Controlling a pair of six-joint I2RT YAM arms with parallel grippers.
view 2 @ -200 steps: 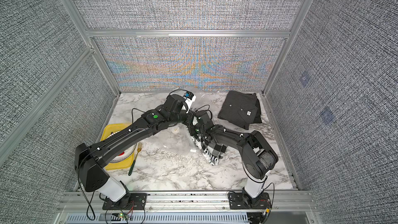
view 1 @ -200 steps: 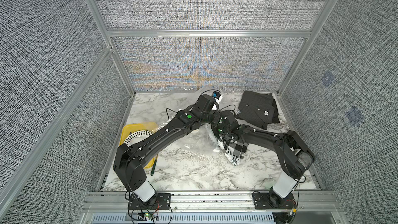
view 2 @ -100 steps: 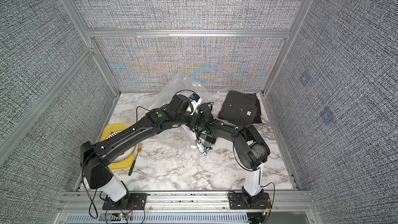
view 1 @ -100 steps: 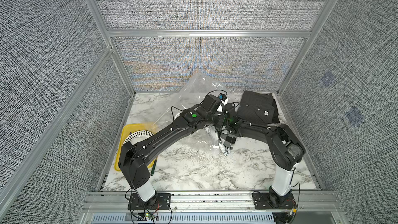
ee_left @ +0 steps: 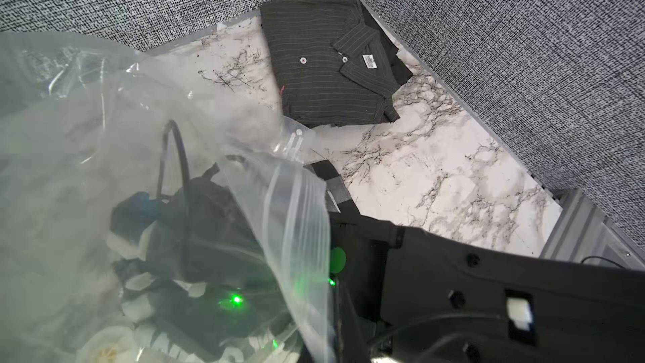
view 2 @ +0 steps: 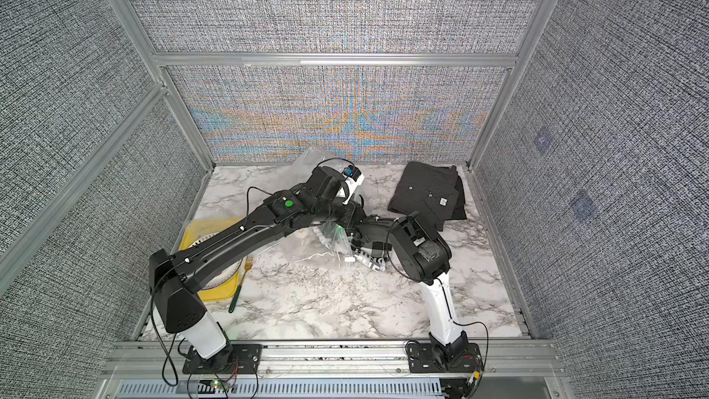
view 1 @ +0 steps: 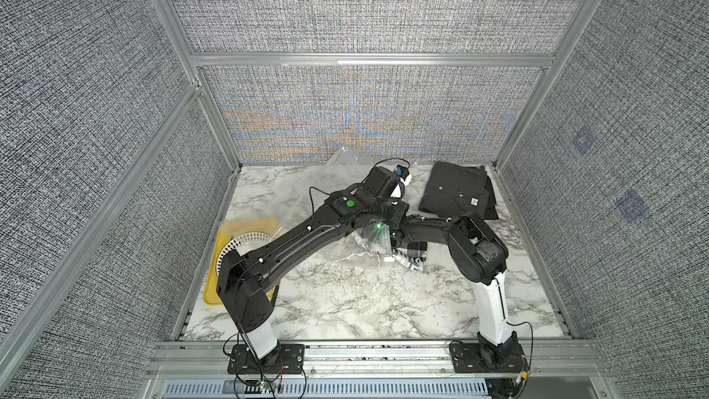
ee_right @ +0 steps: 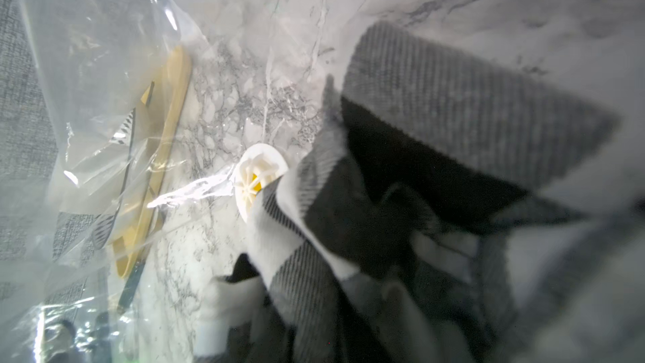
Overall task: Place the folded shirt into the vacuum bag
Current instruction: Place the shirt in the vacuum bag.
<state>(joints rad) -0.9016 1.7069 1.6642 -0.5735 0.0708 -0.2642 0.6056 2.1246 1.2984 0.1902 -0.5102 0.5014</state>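
The vacuum bag (view 1: 355, 245) lies crumpled mid-table, one flap raised toward the back wall (view 2: 312, 157). My left gripper (view 1: 397, 216) is shut on the bag's mouth edge and holds it up; the clear plastic (ee_left: 104, 127) drapes across the left wrist view. My right gripper (view 1: 380, 241) reaches under the left arm into the bag, shut on the black-and-white plaid folded shirt (view 1: 408, 259). Its fingers are hidden by the cloth. In the right wrist view the shirt (ee_right: 384, 204) sits inside the plastic (ee_right: 104, 64), against the round white valve (ee_right: 256, 178).
A dark striped folded shirt (view 1: 456, 193) lies in the back right corner. A yellow tray (view 1: 215, 289) with a white slotted plate sits at the left, a green-handled fork (view 2: 239, 285) beside it. Mesh walls enclose three sides.
My left gripper still holds up the bag's mouth, and a flap still stands up at the back. My right arm has folded in and pushed the plaid shirt under the left arm into the bag.
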